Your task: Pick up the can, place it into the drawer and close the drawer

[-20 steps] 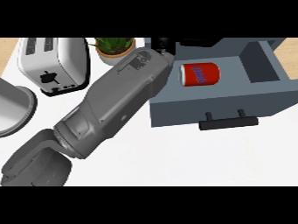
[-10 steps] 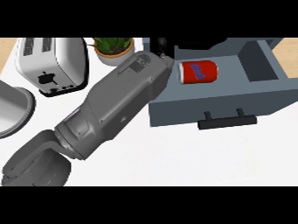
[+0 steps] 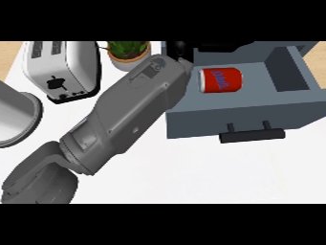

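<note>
The can [image 3: 220, 79] lies on its side inside the open drawer [image 3: 292, 103], upper right of the frame. It looks light, rigid and smooth, best held across its sides. The robot hand [image 3: 181, 48] is mostly hidden; its fingers' state cannot be told.

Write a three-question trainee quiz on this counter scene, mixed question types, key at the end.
1. True or false: the red can lies on its side inside the open grey drawer.
2. Which thing stands between the toaster and the drawer at the back of the counter? A) a kettle B) a potted plant C) a bowl
3. Fill in: the drawer's black handle faces the ______ edge of the head view.

Key: 1 true. 2 B. 3 lower.
</note>
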